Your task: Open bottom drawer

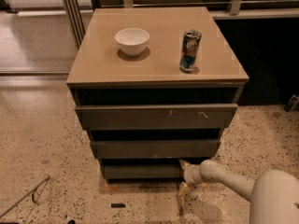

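The bottom drawer is the slimmest, plain dark grey-brown front, lowest of three in the cabinet. It looks closed, set back under the middle drawer front. The top drawer front is the widest and bears pale scratch marks. My gripper reaches in from the lower right on a white arm. It sits at the right end of the bottom drawer's front. One tan finger points up to the drawer's top edge, the other points down toward the floor, so the fingers are spread.
A white bowl and a drink can stand on the tan cabinet top. The floor is speckled terrazzo; a thin cable and a small dark object lie on it at lower left.
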Robot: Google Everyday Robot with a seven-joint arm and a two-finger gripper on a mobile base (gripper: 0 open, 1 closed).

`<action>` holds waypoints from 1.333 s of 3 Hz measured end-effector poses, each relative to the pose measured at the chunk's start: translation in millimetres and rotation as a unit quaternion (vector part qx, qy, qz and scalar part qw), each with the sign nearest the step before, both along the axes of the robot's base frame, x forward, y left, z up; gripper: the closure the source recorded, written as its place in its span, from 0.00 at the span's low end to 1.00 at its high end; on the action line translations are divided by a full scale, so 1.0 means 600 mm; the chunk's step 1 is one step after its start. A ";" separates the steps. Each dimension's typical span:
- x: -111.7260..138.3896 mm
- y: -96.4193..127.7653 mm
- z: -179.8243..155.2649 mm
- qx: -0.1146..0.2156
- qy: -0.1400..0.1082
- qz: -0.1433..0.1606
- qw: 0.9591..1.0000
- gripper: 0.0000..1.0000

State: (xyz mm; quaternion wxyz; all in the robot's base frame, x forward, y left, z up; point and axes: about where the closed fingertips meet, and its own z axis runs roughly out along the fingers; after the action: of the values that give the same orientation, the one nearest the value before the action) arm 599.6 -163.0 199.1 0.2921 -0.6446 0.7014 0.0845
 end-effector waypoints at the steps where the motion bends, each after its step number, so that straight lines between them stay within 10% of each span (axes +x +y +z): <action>1: 0.025 0.011 -0.020 0.002 0.012 0.004 1.000 0.00; 4: 0.030 0.030 -0.055 -0.002 0.059 0.017 0.998 0.00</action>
State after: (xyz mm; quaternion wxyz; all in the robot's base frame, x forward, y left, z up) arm 617.8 -145.3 165.9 0.2476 -0.6509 0.7066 0.1258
